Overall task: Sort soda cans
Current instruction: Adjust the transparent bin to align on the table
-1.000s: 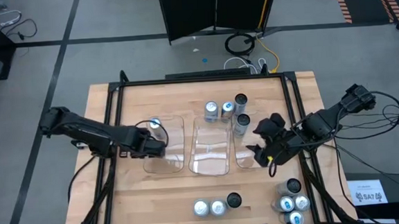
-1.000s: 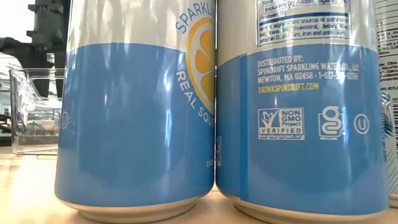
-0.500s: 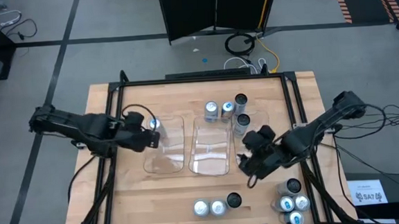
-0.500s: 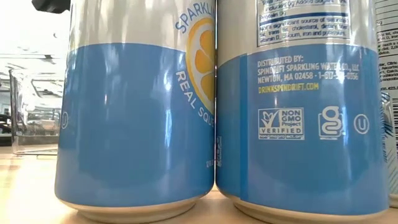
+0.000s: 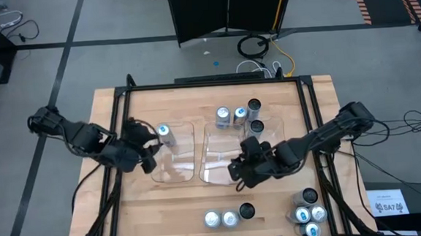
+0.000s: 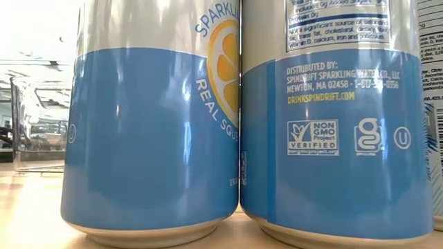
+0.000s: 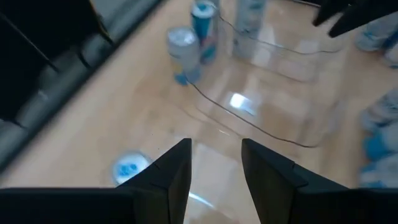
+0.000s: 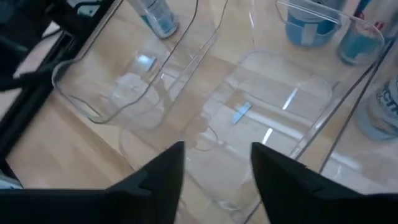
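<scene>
Nearest the front edge I am seeing three soda cans [image 5: 229, 217] in a row, with four more clustered at the front right corner [image 5: 307, 212]. Two blue-banded cans [image 6: 242, 117] are filling the low view, touching side by side. Mid-table, three clear trays [image 5: 221, 155] are lying side by side. The right gripper [image 5: 238, 170] is hanging over the middle tray's near right part, fingers [image 8: 163, 172] parted with nothing between them. The left gripper [image 5: 148, 158] is sitting by the left tray's left edge, fingers [image 7: 176, 171] parted and empty too. One can [image 5: 165, 135] is standing in the left tray's far end. Farther back, three cans [image 5: 240, 118] are grouped just beyond the middle and right trays, with a fourth in the right tray's far left corner.
</scene>
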